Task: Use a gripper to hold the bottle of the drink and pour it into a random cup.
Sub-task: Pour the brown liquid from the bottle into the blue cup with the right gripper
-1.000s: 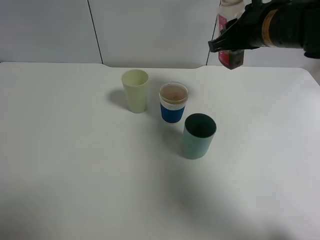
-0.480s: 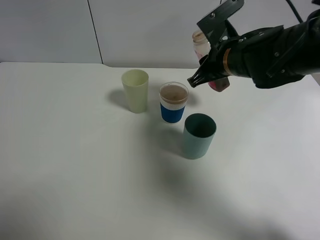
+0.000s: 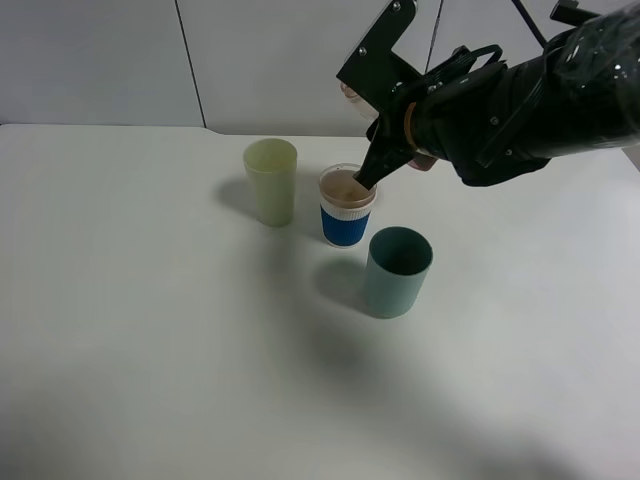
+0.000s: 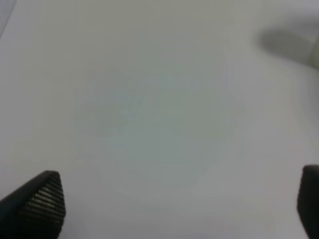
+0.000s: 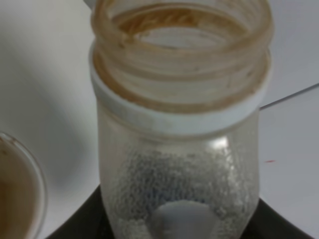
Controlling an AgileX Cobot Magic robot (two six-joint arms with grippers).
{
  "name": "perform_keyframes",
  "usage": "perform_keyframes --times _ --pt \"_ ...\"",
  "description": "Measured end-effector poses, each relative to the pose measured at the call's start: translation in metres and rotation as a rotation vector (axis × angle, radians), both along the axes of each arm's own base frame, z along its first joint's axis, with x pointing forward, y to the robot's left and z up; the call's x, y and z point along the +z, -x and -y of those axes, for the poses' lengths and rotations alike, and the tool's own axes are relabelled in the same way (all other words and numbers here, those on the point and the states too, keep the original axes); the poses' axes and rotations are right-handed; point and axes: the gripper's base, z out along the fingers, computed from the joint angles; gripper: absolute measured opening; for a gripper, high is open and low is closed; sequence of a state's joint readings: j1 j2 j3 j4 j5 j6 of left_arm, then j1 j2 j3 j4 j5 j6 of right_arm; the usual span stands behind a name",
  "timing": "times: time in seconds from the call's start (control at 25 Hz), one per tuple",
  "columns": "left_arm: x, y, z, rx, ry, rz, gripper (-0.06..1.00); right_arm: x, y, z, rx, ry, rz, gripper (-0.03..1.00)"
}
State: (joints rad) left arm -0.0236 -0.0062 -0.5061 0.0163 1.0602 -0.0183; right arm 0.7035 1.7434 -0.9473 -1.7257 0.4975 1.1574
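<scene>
Right end effector (image 3: 385, 130), clamped on the bottle of the drink (image 5: 179, 149), is holding it near the cup (image 3: 346, 212); centre the mouth over the rim, tip slowly

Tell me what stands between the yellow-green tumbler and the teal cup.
The blue-banded cup, holding brown liquid, stands between the tumbler and teal cup, seen in the exterior high view.

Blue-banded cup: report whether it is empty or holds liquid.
Holds liquid. The blue-banded cup shows a brown surface inside its rim from above, and brown at the right wrist view's edge. How full: cannot tell.
</scene>
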Motion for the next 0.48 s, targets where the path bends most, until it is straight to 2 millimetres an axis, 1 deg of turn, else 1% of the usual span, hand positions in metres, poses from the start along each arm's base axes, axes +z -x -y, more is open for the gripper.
perform_keyframes --times 0.2,0.48 --pt "0.0000 0.0000 0.0000 0.000 0.000 0.000 0.93 0.0002 0.0021 -0.0027 0.100 0.190 0.034 0.37" --pt "0.0000 0.0000 0.0000 0.000 0.000 0.000 0.93 0.0011 0.0017 -0.0013 0.180 0.363 0.061 0.37"
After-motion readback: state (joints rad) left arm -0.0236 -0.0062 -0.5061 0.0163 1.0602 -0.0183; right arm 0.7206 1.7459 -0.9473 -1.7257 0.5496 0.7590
